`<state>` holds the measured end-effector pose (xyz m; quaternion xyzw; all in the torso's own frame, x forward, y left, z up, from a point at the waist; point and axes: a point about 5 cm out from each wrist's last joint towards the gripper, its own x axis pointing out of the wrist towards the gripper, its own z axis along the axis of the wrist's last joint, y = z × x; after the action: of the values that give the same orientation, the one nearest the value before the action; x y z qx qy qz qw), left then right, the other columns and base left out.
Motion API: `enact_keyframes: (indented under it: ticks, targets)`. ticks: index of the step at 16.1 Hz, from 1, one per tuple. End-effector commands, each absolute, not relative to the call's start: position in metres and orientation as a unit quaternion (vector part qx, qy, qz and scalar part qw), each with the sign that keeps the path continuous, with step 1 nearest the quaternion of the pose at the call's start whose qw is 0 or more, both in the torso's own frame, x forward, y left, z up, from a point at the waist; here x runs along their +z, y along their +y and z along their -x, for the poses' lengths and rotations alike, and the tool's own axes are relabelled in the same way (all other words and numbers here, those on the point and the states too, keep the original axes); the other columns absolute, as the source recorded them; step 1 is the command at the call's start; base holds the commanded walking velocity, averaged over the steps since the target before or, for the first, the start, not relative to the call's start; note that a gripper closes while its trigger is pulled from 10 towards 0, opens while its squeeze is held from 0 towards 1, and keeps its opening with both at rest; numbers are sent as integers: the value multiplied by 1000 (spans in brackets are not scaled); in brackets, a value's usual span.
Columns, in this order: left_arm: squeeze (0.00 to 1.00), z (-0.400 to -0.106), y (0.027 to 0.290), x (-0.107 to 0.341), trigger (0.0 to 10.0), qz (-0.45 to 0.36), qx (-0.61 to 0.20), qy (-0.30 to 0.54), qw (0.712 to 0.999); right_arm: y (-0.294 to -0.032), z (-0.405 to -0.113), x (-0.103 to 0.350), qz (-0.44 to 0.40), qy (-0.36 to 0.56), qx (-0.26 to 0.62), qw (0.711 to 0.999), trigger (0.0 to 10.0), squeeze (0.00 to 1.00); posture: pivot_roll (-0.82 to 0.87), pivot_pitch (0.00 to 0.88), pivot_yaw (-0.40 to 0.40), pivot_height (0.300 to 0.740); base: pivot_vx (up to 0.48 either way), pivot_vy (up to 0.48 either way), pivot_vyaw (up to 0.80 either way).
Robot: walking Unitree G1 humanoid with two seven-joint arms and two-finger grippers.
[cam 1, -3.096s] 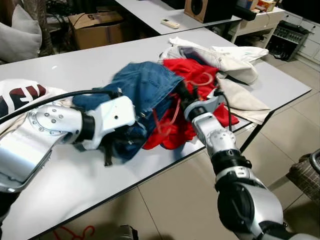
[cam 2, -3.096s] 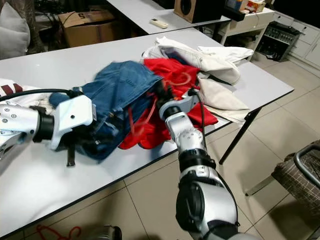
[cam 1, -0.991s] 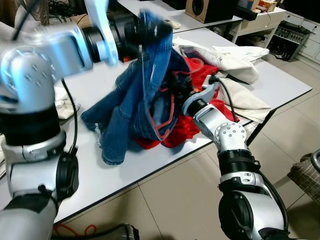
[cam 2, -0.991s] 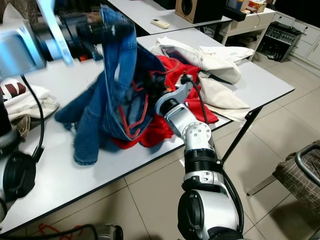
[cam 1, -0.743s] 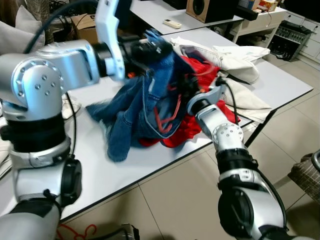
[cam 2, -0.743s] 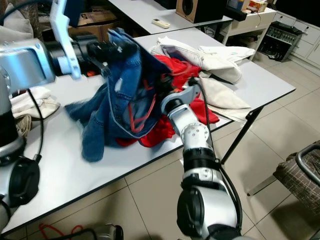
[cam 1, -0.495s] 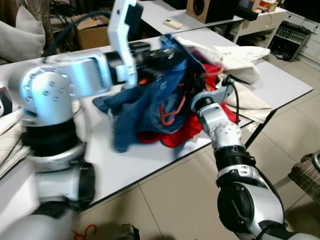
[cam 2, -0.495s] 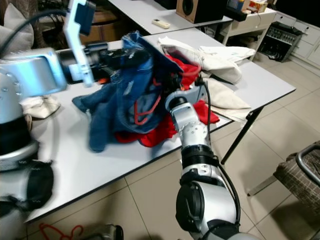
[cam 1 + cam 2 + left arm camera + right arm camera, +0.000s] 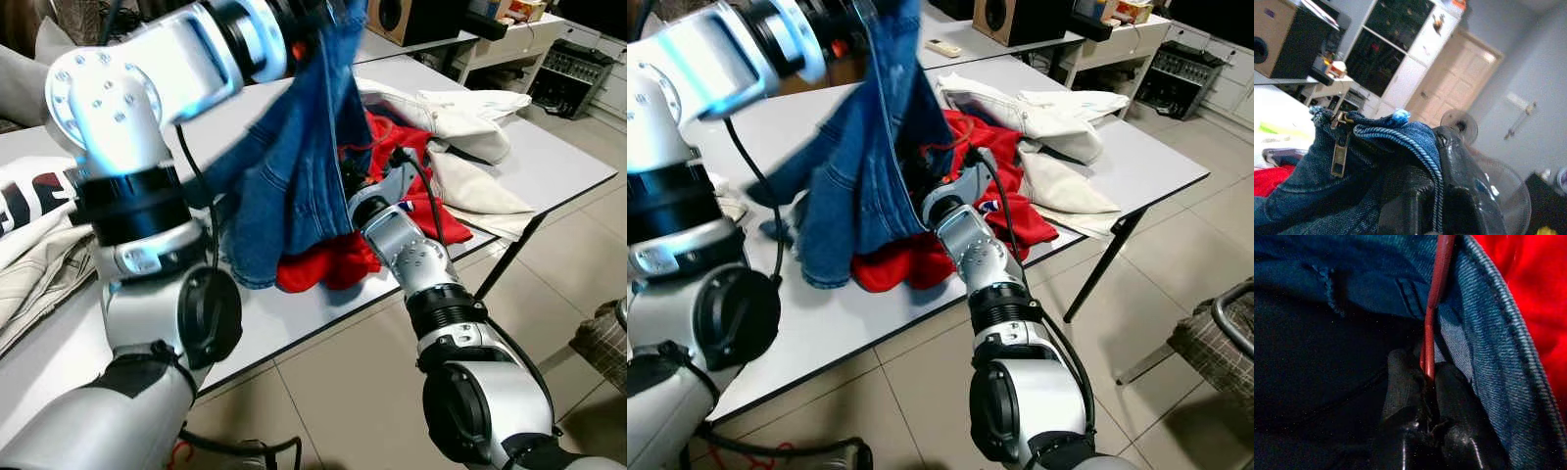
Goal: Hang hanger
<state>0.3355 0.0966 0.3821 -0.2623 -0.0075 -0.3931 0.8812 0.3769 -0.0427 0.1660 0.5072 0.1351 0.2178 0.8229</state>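
Blue jeans hang in the air over the white table, lifted by their waistband. My left gripper is raised high and shut on the denim edge beside the zipper. My right gripper reaches in under the hanging jeans and is shut on the thin red hanger, whose rod runs up along the inside of the denim. Part of the hanger is hidden by the jeans. A red garment lies on the table below the jeans.
Cream and white clothes are heaped at the far right of the table. A printed white shirt lies at the left end. A speaker stands on a table behind. Tiled floor runs along the near edge.
My left arm has swung up and lifted the jeans off the table, so they now hang straight down. The right gripper has stayed on the hanger under them.
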Motion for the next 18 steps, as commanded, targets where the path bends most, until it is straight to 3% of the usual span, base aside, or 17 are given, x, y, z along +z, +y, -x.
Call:
enact_keyframes:
  ticks: [1,3,7,9,12,16,18]
  targets:
    - [0,-333,99,399,0,232,-384,-44,893,26,-355,190,-546,173,330,750,10000,0,47,0,29,740,0,0,0]
    - [0,-339,112,394,0,161,-337,-46,927,20,-350,197,-532,167,365,745,10000,0,40,0,32,740,0,0,0]
    - [0,-349,187,369,0,61,-216,-23,974,-23,-334,211,-491,144,418,751,10000,0,17,0,27,740,0,0,0]
    - [0,-356,214,342,0,14,-173,16,985,-31,-324,217,-468,147,454,744,10000,0,12,0,16,740,0,0,0]
    - [0,-357,269,264,0,-25,-116,124,985,-51,-310,233,-465,122,481,733,10000,0,-6,0,11,740,0,0,0]
    - [0,-336,271,198,0,-54,-152,188,969,-60,-301,240,-449,98,486,743,10000,0,-20,0,4,740,0,0,0]
    - [0,-314,248,176,0,-34,-199,178,963,-65,-295,250,-444,73,491,746,10000,0,-18,0,-17,740,0,0,0]
